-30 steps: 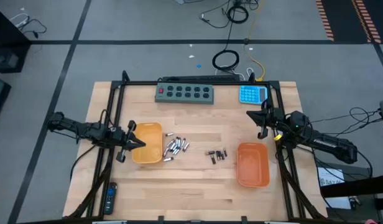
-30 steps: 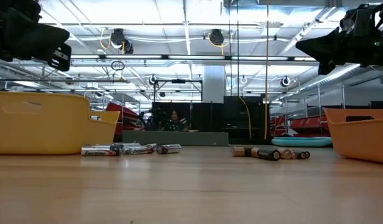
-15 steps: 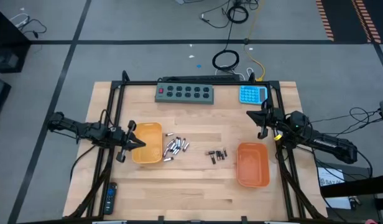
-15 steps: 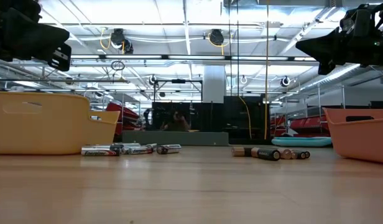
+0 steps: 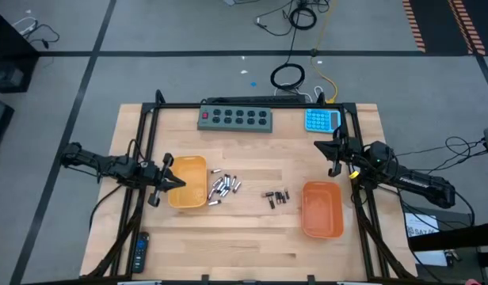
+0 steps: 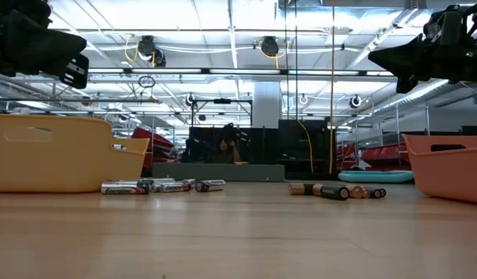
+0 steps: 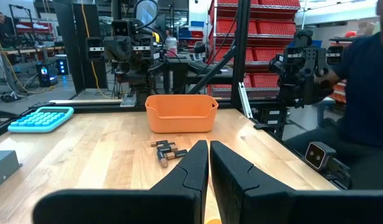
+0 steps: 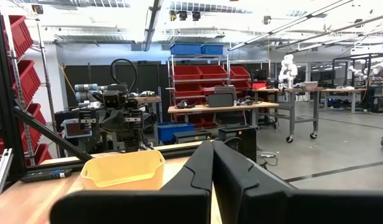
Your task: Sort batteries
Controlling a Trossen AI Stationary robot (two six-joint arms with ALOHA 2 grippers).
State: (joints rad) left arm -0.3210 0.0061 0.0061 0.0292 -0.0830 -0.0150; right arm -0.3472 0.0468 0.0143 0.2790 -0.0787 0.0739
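Observation:
Silvery-white batteries [image 5: 222, 187] lie in a loose cluster on the wood beside the yellow tray [image 5: 188, 181]. In the low view the silvery batteries [image 6: 157, 186] rest on their sides. Smaller black batteries [image 5: 276, 197] lie left of the orange tray [image 5: 322, 209]. My left gripper [image 5: 181, 183] hovers shut above the yellow tray's left part, and its shut fingertips [image 7: 208, 147] point toward the black batteries [image 7: 168, 151]. My right gripper [image 5: 329, 154] hangs shut above the table, beyond the orange tray's far end. It faces the yellow tray [image 8: 123, 169].
A grey button strip [image 5: 235, 118] and a blue calculator [image 5: 322, 119] sit along the far edge. A black frame rail borders the table, and a remote [image 5: 140, 252] lies near the near-left corner. Bare wood spans the near half. A person [image 7: 365, 93] sits beyond the right side.

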